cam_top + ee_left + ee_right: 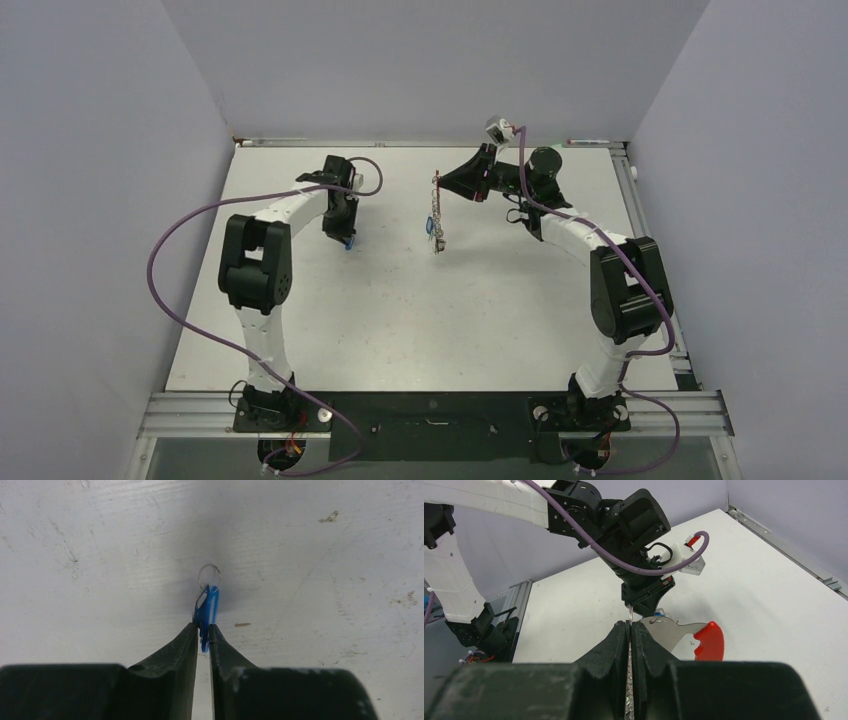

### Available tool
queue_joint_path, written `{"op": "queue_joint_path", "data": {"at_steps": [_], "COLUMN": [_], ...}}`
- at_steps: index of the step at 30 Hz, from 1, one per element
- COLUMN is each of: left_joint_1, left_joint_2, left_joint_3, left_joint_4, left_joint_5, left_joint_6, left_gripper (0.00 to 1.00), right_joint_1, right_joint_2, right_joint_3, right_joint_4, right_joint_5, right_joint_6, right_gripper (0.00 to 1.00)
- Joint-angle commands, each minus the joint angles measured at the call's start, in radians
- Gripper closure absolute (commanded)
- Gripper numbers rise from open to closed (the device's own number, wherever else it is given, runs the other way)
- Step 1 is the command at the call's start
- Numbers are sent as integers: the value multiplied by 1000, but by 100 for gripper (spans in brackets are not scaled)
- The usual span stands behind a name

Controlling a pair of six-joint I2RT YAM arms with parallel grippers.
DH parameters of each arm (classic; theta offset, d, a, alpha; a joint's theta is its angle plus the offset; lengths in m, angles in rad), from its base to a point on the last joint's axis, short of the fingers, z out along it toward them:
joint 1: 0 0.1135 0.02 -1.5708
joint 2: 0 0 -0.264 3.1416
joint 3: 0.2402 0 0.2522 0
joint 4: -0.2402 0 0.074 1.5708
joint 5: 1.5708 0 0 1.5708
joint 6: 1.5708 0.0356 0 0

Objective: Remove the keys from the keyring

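Note:
My left gripper [347,238] is low over the table at the left. In the left wrist view it [204,630] is just opening around a small blue tag [206,611], which carries its own small wire ring [209,575]. My right gripper [441,183] is raised at the back middle, shut on the keyring [437,181], and the bunch of keys [436,222] hangs below it. In the right wrist view the right gripper [630,625] pinches a thin wire loop [630,614]. A silvery plate with a red end [709,641] sticks out to the right of it.
The white table [400,320] lies between grey walls, with a metal rail along the back and right edges [640,210]. The left arm and its purple cable [649,570] fill the upper part of the right wrist view.

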Motion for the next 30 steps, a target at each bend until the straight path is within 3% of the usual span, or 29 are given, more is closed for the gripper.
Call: {"op": "queue_joint_path", "data": {"at_steps": [1, 5, 7, 14, 16, 18, 22, 26, 30], "left_joint_1": [15, 22, 28, 72, 86, 95, 98, 92, 58], "left_joint_2": [20, 41, 37, -90, -123, -153, -199, -209, -215], "left_joint_3": [72, 83, 91, 98, 123, 148, 154, 154, 155], "left_joint_4": [-24, -41, -59, -55, -58, -55, 9, 62, 59], "left_joint_5": [-40, -21, 6, 255, 327, 394, 527, 652, 653], "left_joint_6": [-1, -2, 2, 18, 9, -19, -140, -241, -245], "left_gripper": [87, 81, 72, 41, 38, 36, 15, 10, 8], "right_joint_1": [2, 4, 6, 25, 34, 43, 68, 109, 161], "right_joint_2": [-20, -14, -12, -18, -19, -21, -24, -25, -23], "right_joint_3": [-4, 5, 10, 32, 35, 40, 65, 90, 94], "right_joint_4": [32, 17, 13, -137, -184, -228, -371, -548, -663], "right_joint_5": [-16, -21, -26, -39, -45, -52, -52, -27, 18], "right_joint_6": [-37, -45, -46, -173, -212, -256, -364, -522, -648], "right_gripper": [95, 95, 95, 95, 95, 95, 95, 95, 95]}}
